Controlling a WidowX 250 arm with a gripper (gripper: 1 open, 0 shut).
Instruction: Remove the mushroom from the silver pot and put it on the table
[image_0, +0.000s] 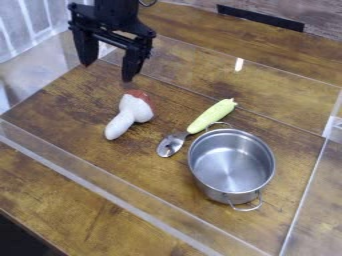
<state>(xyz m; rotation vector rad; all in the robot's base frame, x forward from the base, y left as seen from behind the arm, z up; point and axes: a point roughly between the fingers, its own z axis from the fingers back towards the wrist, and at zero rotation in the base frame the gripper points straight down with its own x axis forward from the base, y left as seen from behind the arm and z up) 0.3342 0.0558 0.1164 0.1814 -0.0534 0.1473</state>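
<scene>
Silver pot (231, 165) stands nearest on the wooden surface (80, 150). Just beyond its far-left rim lies a small metal spoon (171, 145) with a yellow-green corn-like handle (211, 115). Left of the pot lies the mushroom (127, 115). Farther beyond the mushroom hangs the gripper (108, 58), jaws apart, holding nothing.

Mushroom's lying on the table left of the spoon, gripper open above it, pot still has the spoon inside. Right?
Not quite. The camera view shows the silver pot empty; the spoon lies on the table beside it. The rest holds: the mushroom lies left of the spoon, and the gripper is open above it.
</scene>
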